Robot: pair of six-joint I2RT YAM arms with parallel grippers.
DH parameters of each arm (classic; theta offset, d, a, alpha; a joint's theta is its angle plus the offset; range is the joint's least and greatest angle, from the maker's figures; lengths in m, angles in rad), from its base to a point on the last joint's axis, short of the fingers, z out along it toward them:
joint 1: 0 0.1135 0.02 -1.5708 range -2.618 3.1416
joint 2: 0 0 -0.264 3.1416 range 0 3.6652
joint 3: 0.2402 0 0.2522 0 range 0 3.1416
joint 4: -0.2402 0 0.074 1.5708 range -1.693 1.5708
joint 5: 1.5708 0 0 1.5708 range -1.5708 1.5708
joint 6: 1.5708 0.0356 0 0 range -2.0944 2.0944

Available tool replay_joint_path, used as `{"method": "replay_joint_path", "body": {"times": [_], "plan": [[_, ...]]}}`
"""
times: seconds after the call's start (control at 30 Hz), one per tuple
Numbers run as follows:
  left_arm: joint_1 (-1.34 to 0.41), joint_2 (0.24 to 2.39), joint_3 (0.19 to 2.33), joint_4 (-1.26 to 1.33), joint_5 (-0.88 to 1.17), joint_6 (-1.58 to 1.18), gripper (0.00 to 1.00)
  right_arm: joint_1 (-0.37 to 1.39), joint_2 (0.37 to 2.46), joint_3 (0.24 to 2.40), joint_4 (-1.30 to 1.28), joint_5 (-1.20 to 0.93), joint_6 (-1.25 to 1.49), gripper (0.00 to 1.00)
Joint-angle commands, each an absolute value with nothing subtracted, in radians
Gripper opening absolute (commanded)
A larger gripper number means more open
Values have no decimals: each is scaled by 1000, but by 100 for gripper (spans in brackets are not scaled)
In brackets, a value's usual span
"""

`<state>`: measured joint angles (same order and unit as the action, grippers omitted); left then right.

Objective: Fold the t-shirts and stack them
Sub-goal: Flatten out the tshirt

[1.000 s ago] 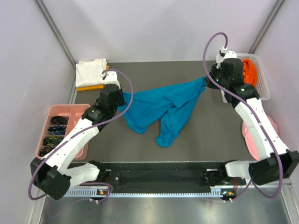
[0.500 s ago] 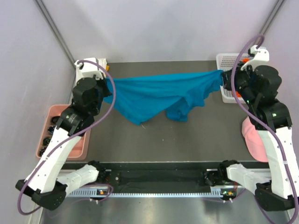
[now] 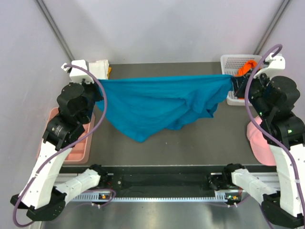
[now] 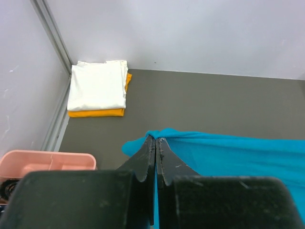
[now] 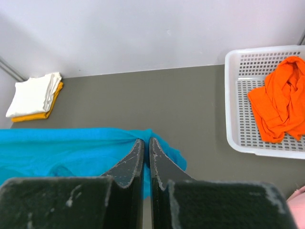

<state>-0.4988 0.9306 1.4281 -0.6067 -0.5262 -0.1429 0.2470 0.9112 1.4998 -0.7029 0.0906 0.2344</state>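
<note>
The teal-blue t-shirt hangs stretched in the air between both grippers, its top edge taut and its lower part sagging toward the table. My left gripper is shut on its left corner. My right gripper is shut on its right corner. The white t-shirt lies folded on the yellow-orange t-shirt at the far left corner. The bright orange t-shirt lies crumpled in the white basket at the far right.
A pink tray holding dark items stands at the left edge, partly under the left arm. A pink baseball cap lies at the right edge. A black rail runs along the near edge.
Both grippers have moved apart and upward, pulling the teal-blue shirt from a narrower, sagging span into a wide stretched sheet. The shirt's lower part has lifted and spread.
</note>
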Motion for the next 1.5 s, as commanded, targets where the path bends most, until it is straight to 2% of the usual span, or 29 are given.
{"method": "replay_joint_path", "body": {"times": [0.0, 0.4, 0.97, 1.23, 1.47], "plan": [[-497, 899, 1486, -620, -583, -112, 0, 253, 877, 1540, -690, 121, 213, 0], [-497, 907, 1463, -637, -583, -117, 0, 253, 873, 1514, -696, 103, 244, 0], [-497, 1078, 1306, -509, -641, -129, 0, 253, 1032, 1361, -655, 190, 307, 0], [-495, 1259, 1235, -394, -623, -146, 0, 253, 1101, 1224, -568, 235, 359, 0], [-474, 1492, 1269, -272, -650, -181, 0, 252, 1239, 1200, -479, 291, 382, 0]]}}
